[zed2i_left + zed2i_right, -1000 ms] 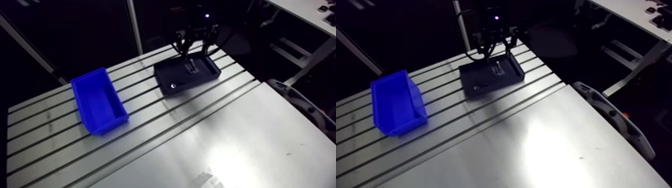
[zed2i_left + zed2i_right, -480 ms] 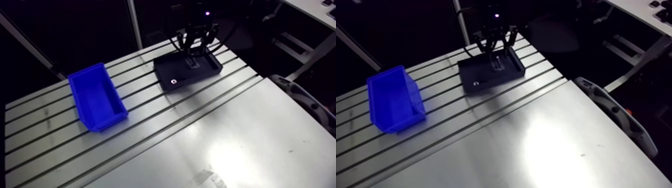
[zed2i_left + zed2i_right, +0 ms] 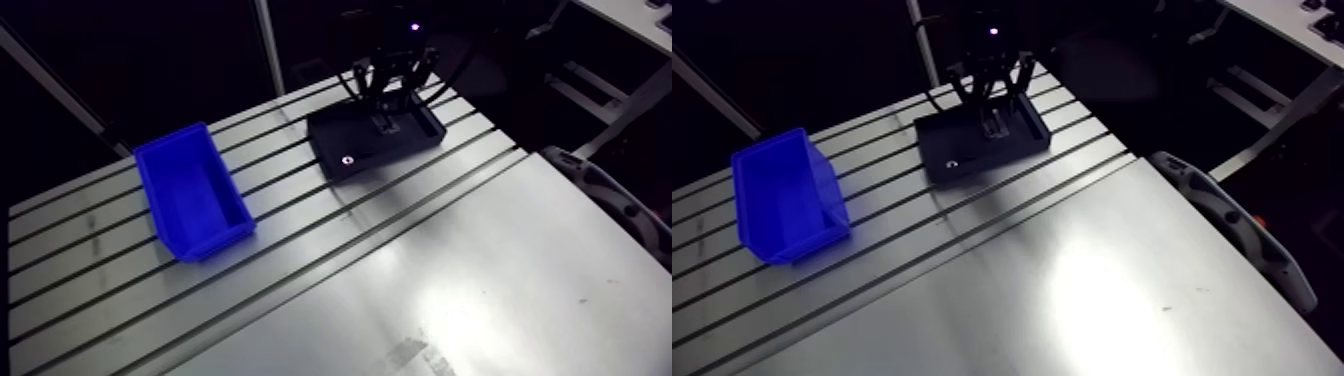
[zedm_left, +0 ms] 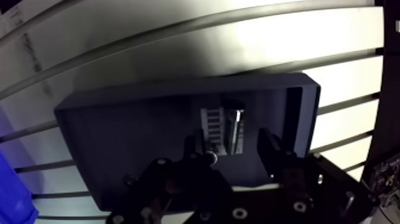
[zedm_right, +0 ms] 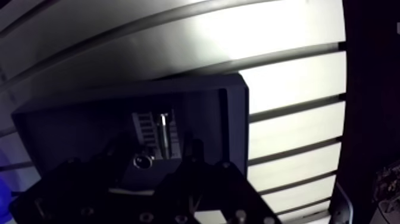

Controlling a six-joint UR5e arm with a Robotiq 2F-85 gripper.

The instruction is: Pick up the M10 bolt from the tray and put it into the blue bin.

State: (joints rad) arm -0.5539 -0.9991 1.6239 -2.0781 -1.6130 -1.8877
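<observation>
In the wrist view the M10 bolt point(image 4: 236, 126) lies lengthwise in a ribbed slot of the dark tray point(image 4: 119, 131). My gripper point(image 4: 231, 143) hangs just over it, open, with one finger on each side of the bolt and neither touching it. In the arm view the gripper point(image 3: 386, 103) stands over the far part of the tray point(image 3: 350, 135). The blue bin point(image 3: 192, 190) sits on the table to the tray's left, with nothing showing inside it.
A small shiny ring point(image 3: 346, 158) lies in the tray's near left corner. The slotted aluminium table point(image 3: 330, 270) stretches wide toward the front. A grey curved part point(image 3: 610, 200) sits at the table's right edge.
The gripper has come down closer to the tray, over the bolt. The camera shifted a little with the arm. Bin and tray have not moved.
</observation>
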